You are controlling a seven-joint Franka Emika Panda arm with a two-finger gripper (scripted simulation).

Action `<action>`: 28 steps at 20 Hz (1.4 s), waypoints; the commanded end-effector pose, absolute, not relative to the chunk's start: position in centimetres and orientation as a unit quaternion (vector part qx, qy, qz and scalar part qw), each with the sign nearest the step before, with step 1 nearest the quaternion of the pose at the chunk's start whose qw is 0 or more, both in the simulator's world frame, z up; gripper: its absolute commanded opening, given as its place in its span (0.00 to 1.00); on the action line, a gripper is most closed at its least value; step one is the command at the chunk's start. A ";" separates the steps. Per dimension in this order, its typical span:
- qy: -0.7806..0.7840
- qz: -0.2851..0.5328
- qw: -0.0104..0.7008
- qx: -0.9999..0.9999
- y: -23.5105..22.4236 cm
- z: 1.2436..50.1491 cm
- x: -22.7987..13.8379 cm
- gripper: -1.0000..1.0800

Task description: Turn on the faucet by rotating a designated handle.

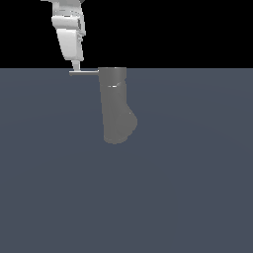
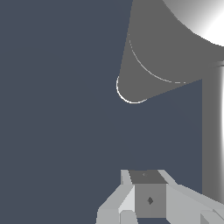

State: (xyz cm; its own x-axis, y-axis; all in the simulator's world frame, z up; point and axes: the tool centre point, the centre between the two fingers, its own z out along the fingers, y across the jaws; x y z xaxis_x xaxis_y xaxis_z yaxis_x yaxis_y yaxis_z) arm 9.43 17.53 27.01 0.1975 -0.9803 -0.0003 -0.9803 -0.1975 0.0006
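We are hovering our gripper (image 1: 76,67) over the handle (image 1: 84,72), a stiff, slim, probably slippery rod projecting left from the faucet (image 1: 116,106); jaw opening we cannot tell. We are favouring its outer tip.

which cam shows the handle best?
Exterior view. The handle reads there as a thin light rod sticking sideways from the faucet top, with the gripper right above its outer end. The wrist view shows the grey faucet body close up and fingers, but no part I can call the handle for sure.
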 end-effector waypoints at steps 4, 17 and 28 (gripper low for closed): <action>-0.634 0.000 0.000 0.774 17.4 27.0 8.8 0.00; -0.634 0.000 0.000 0.774 16.6 27.0 5.7 0.00; -0.634 0.000 0.000 0.774 15.8 27.0 2.9 0.00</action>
State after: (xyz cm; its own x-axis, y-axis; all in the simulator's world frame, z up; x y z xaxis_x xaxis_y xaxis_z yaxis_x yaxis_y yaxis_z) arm 3.72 15.96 27.01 0.1960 -0.9806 -0.0013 -0.9806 -0.1960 -0.0091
